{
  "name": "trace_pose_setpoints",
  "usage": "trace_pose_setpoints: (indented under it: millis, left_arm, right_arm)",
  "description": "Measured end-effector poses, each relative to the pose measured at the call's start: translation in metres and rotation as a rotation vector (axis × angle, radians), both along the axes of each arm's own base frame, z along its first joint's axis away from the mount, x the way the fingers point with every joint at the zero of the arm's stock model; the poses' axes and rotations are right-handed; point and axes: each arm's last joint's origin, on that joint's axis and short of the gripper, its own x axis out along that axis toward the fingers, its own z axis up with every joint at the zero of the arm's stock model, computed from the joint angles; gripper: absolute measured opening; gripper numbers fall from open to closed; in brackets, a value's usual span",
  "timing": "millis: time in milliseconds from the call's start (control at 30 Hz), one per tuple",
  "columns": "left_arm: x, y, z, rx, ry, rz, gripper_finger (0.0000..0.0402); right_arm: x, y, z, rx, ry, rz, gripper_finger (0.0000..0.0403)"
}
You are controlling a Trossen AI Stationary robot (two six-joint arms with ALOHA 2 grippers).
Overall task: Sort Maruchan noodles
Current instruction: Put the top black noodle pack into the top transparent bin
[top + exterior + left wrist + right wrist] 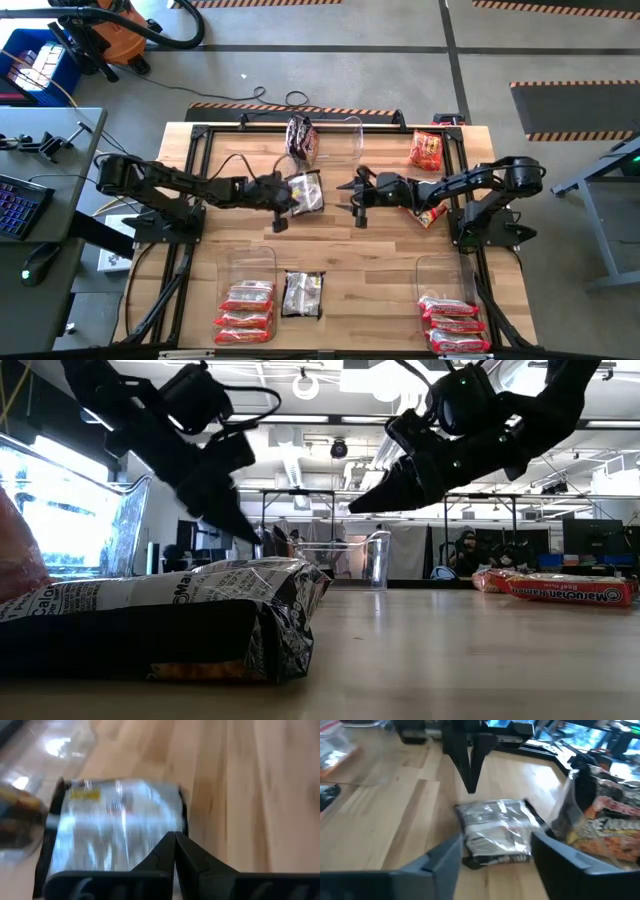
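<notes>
Midway across the table, two dark arms meet over one silver-black Maruchan packet point(304, 192).

Beside that packet, the left gripper point(279, 212) has its fingers pressed together with nothing visibly pinched; the right gripper point(361, 196) stands spread and empty on the packet's other side, pointing at it. My worry: the crinkly wrapper may skid away if shut fingers nudge it, or the two grippers may bump, being so near each other.

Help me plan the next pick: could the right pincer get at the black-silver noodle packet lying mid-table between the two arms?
Probably yes. The right pincer is open and faces the black-silver packet across bare wood. The left pincer, shut, hovers close at the packet's other side and might crowd the approach.
</notes>
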Motion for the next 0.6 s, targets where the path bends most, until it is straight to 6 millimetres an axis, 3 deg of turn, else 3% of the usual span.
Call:
trace_pose_setpoints:
  millis: [100, 233, 400, 600]
  left_arm:
    - [0.004, 0.004, 0.007, -0.066, -0.095, 0.054, 0.0001]
    - [0.005, 0.004, 0.008, -0.070, -0.113, 0.020, 0.0001]
    - [-0.002, -0.010, -0.003, -0.030, 0.047, -0.025, 0.0026]
    - [-0.013, -0.026, -0.013, -0.060, 0.166, 0.129, 0.0086]
  right_arm:
    - [0.004, 0.003, 0.003, 0.023, 0.005, -0.037, 0.0272]
    - [0.009, 0.009, 0.007, 0.028, 0.042, -0.035, 0.0287]
    - [0.013, 0.015, 0.009, -0.011, 0.082, -0.101, 0.0284]
    - [0.013, 0.017, 0.010, -0.013, 0.076, -0.118, 0.0282]
